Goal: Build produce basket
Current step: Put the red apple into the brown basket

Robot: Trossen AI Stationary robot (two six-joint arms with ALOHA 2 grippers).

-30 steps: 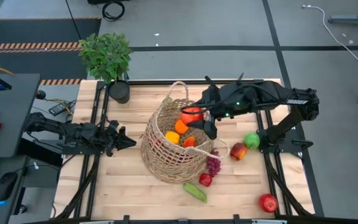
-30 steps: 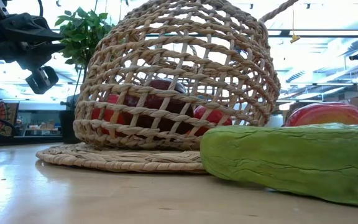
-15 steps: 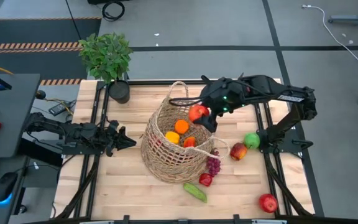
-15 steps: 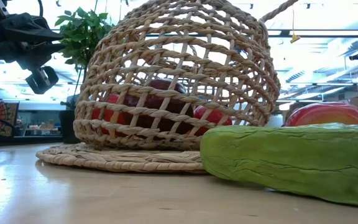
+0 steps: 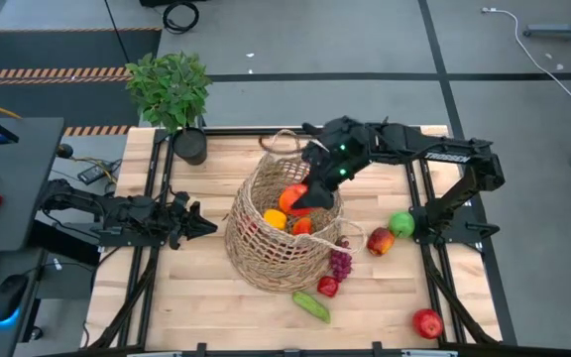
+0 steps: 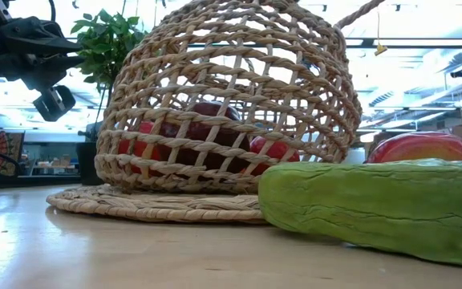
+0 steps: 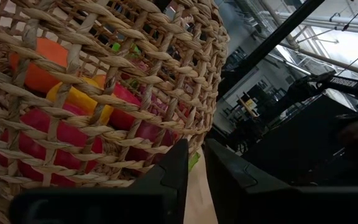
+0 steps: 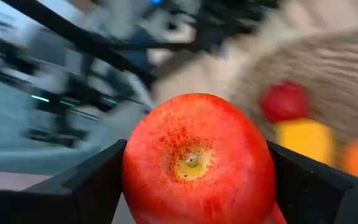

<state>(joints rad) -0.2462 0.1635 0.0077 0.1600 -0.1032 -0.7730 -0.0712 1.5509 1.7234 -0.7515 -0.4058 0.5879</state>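
The wicker basket (image 5: 278,230) stands mid-table and holds a yellow pepper (image 5: 274,220) and other red and orange produce. My right gripper (image 5: 305,194) hangs over the basket's opening, shut on a red apple (image 8: 197,165). My left gripper (image 5: 204,224) rests level beside the basket's left wall (image 7: 104,93), its fingers together and holding nothing. On the table to the right of the basket and nearer the front lie purple grapes (image 5: 340,264), a cucumber (image 5: 311,305), a green apple (image 5: 401,224) and two more red apples (image 5: 380,241) (image 5: 426,323). My right gripper pinches the red apple by two opposite sides (image 8: 132,186) between its two fingers (image 8: 92,186). The apple's stem dimple (image 8: 192,160) faces back toward the wrist. The fingers slant down from the table's far right. The apple is lifted clear, just above the fruit in the basket.
A leafy potted plant (image 5: 171,87) in a black pot (image 5: 191,147) stands at the table's far left corner. A small red piece (image 5: 327,287) lies between the grapes and the cucumber. Close to the low camera, the cucumber (image 6: 375,209) lies in front of the basket (image 6: 231,104).
My right gripper has carried the red apple toward the table's left and downward, from the basket's far right rim to over its opening. The wrist has rolled and tipped further down. The grip stays the same. The basket and the loose produce have not moved.
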